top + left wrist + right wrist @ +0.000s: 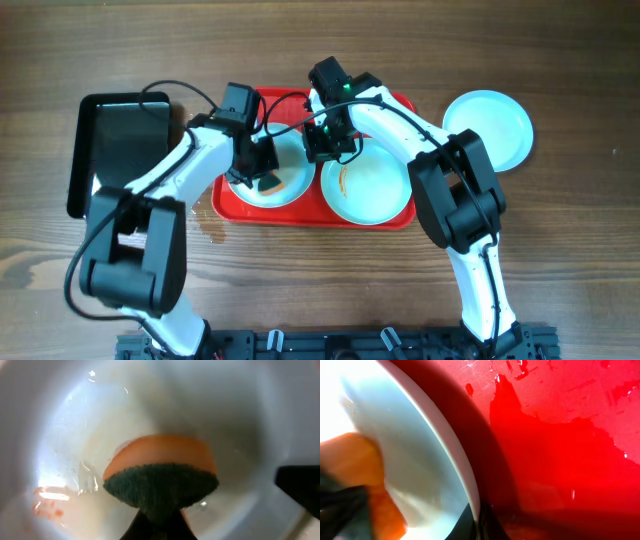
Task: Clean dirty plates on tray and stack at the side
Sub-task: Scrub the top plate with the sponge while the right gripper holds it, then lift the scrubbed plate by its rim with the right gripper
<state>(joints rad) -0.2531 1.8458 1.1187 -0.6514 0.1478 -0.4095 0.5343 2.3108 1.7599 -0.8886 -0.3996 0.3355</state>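
The red tray point(401, 219) holds two plates. The left plate point(290, 190) has my left gripper point(262, 166) over it, shut on an orange sponge with a dark green scrub face point(268, 183). In the left wrist view the sponge point(160, 480) presses into the wet plate point(225, 420), with an orange smear point(47, 507) at lower left. My right gripper point(328, 142) is shut on that plate's rim; in the right wrist view its fingers point(479, 525) pinch the rim point(455, 455) over the wet tray point(560, 460). The right plate point(372, 190) has an orange-brown smear. A third plate point(490, 130) lies on the table, right of the tray.
A glossy black tray point(120, 150) lies at the left on the wooden table point(560, 260). Water pools on the red tray floor and wets the table near its front left corner point(205, 222). Both arms reach over the tray.
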